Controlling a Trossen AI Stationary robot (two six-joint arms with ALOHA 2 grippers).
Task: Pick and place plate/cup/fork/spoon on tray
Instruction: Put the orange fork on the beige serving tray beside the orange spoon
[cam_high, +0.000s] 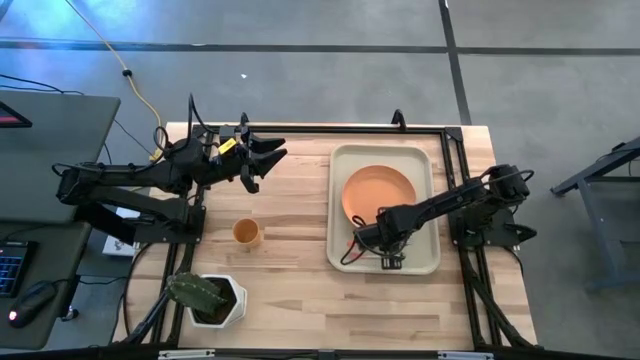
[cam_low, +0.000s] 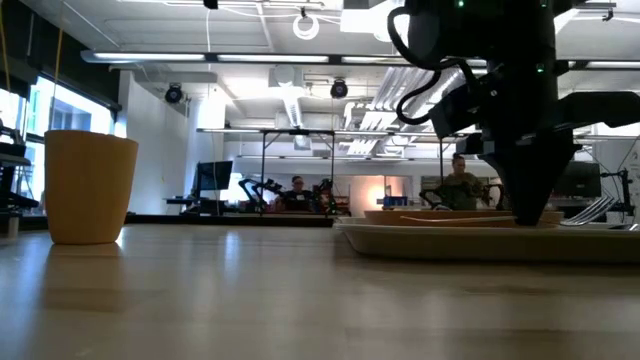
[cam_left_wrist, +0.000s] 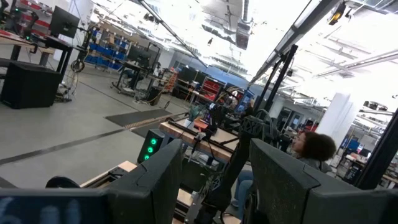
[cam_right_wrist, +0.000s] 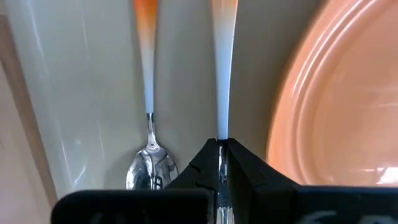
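The cream tray (cam_high: 432, 160) lies on the table's right half with the orange plate (cam_high: 378, 190) in its far part. My right gripper (cam_right_wrist: 222, 146) points down over the middle of the tray's near part, shut on the fork (cam_right_wrist: 222, 56). The fork's tines show in the low view, right of the fingers. The spoon (cam_right_wrist: 149, 124) lies on the tray floor beside the fork and parallel to it, with the plate (cam_right_wrist: 336, 112) on the fork's other side. The orange-yellow cup (cam_high: 247, 232) stands upright on the bare table left of the tray. My left gripper (cam_high: 268, 158) hangs open, raised, at the far left. My right gripper pinches the fork's thin neck (cam_right_wrist: 222, 127), just past the pale end of the handle, between its two fingers. The fingers come from above, pointing down. The handle runs away from them over the tray floor, alongside the spoon. Whether the fork rests on the tray, I cannot tell.
A white square pot with a green cactus (cam_high: 210, 298) stands near the table's near left corner. In the low view the cup (cam_low: 90, 185) is at the left and the tray's rim (cam_low: 440, 240) at the right. People sit in the room beyond the table.
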